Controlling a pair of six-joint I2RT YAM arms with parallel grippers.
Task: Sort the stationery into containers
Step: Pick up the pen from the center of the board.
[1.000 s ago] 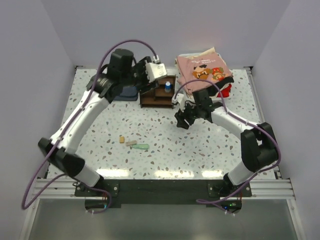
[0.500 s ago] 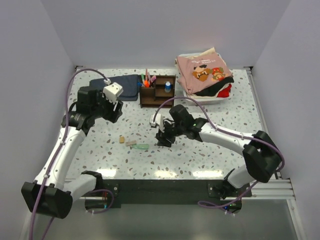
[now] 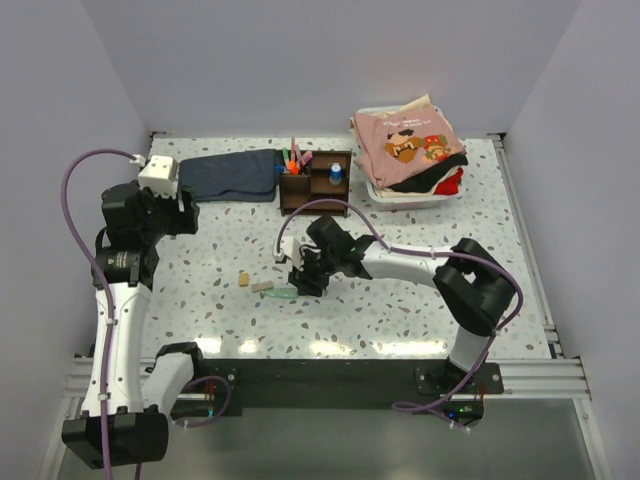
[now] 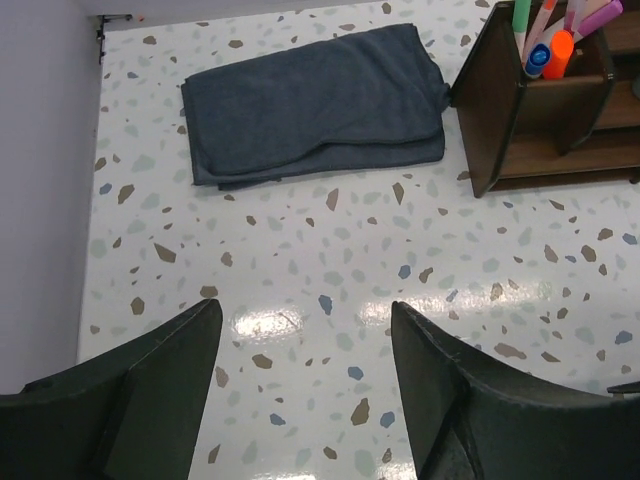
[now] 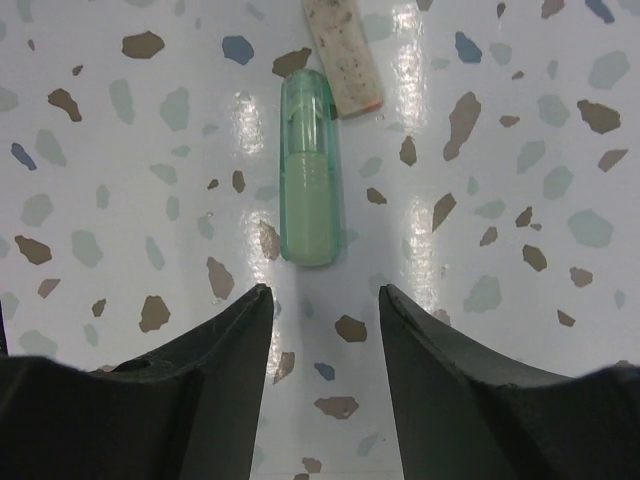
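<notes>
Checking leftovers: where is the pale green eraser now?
Right wrist view: pale green eraser lies on the table ahead of the right gripper, beside the tan eraser.

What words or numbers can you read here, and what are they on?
Pink cartoon-printed cloth: a small line of print above the figures, too blurred to read.
Pale green plastic eraser, dark brown wooden organiser: no writing shows.

No text, label or number can be read anywhere.
</notes>
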